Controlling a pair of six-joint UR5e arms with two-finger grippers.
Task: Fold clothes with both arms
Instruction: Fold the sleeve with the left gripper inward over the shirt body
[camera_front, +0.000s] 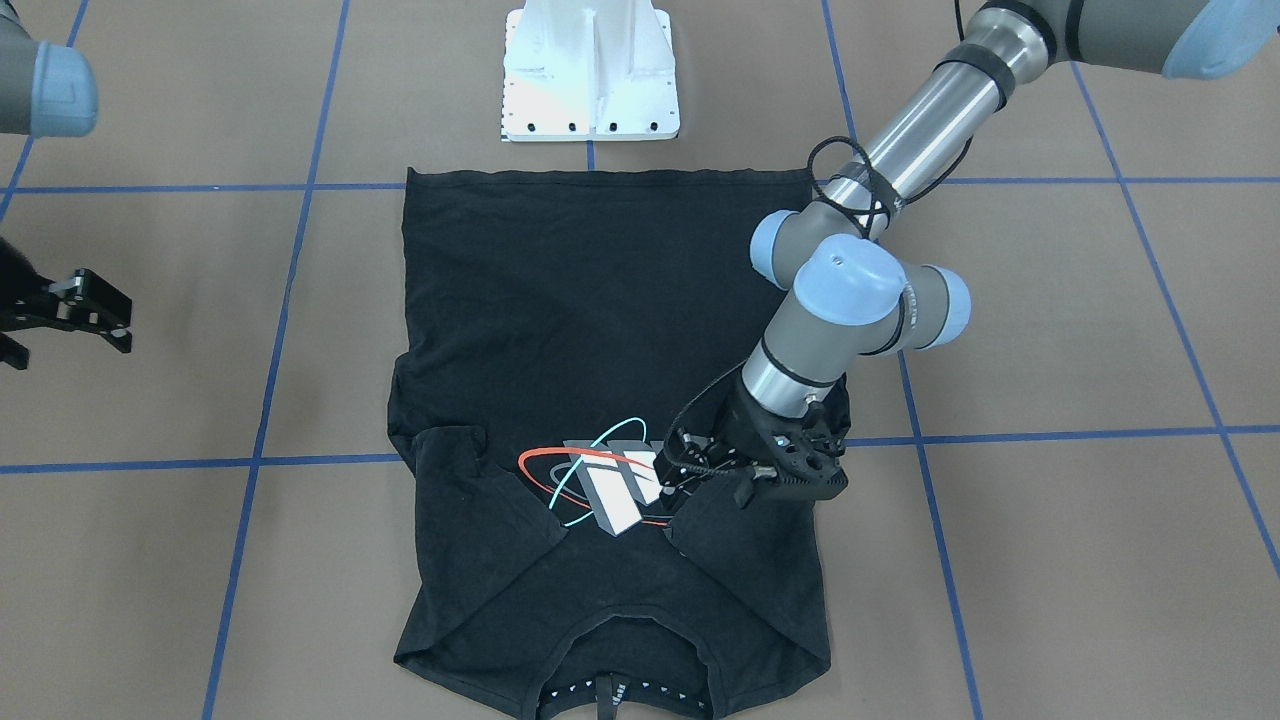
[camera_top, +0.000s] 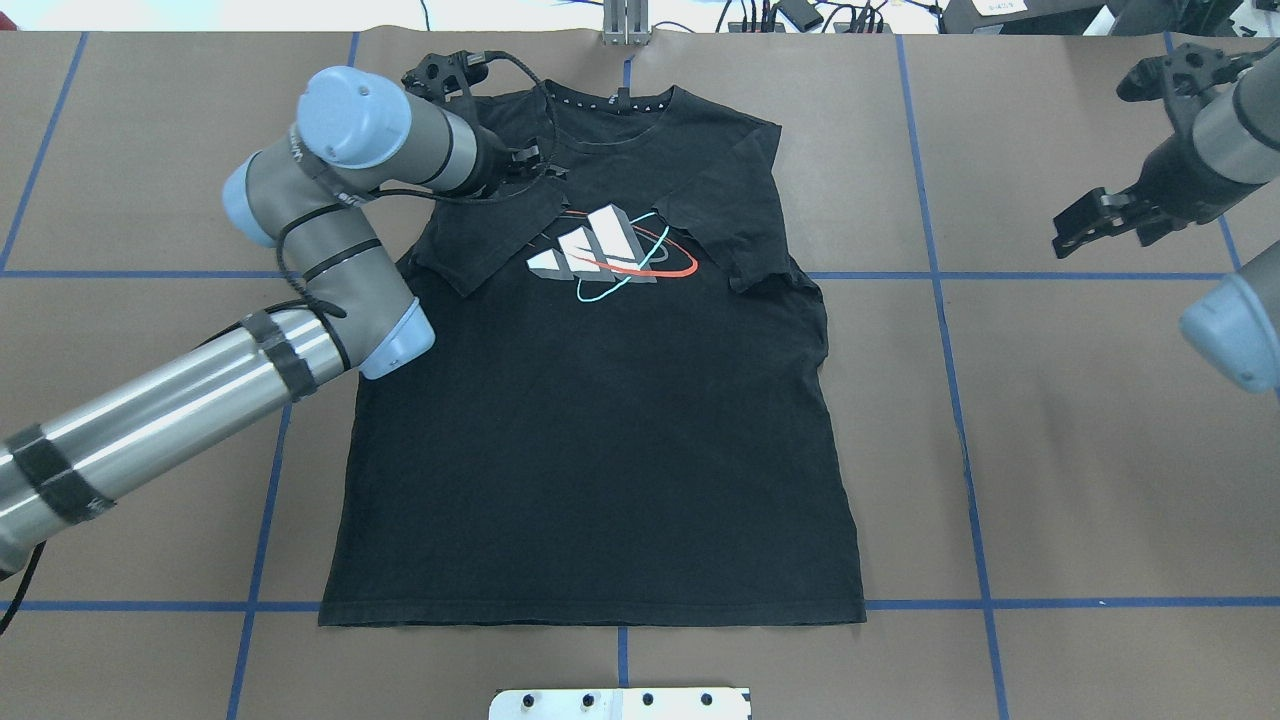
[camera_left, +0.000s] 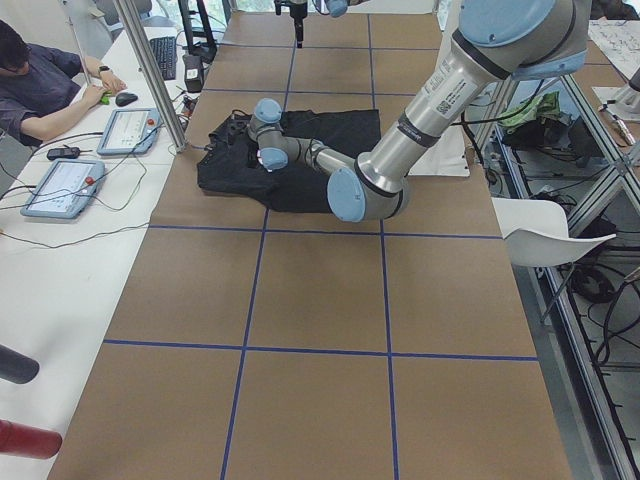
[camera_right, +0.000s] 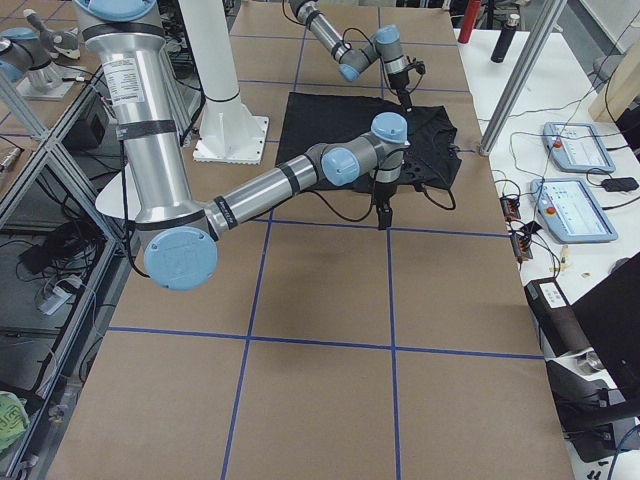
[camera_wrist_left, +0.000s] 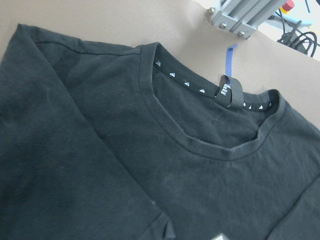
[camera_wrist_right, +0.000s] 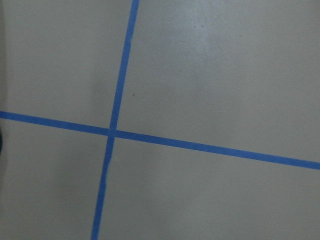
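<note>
The black T-shirt (camera_front: 600, 320) lies flat on the brown table, collar (camera_wrist_left: 190, 142) toward the far edge in the overhead view. Both sleeves are folded in over the chest, beside the red, teal and white graphic (camera_top: 600, 255). My left gripper (camera_top: 535, 165) hovers just above the folded sleeve near the collar; it looks open and holds no cloth. In the front-facing view the left gripper (camera_front: 685, 475) sits right beside the graphic. My right gripper (camera_top: 1100, 225) hangs open over bare table well off the shirt's other side, and the right wrist view shows only table and tape.
The white pedestal base (camera_front: 590, 70) stands just past the shirt's hem. Blue tape lines (camera_wrist_right: 112, 132) grid the table. A person (camera_left: 40, 80) sits at a side desk with tablets (camera_left: 125, 130), behind a metal post (camera_left: 150, 70).
</note>
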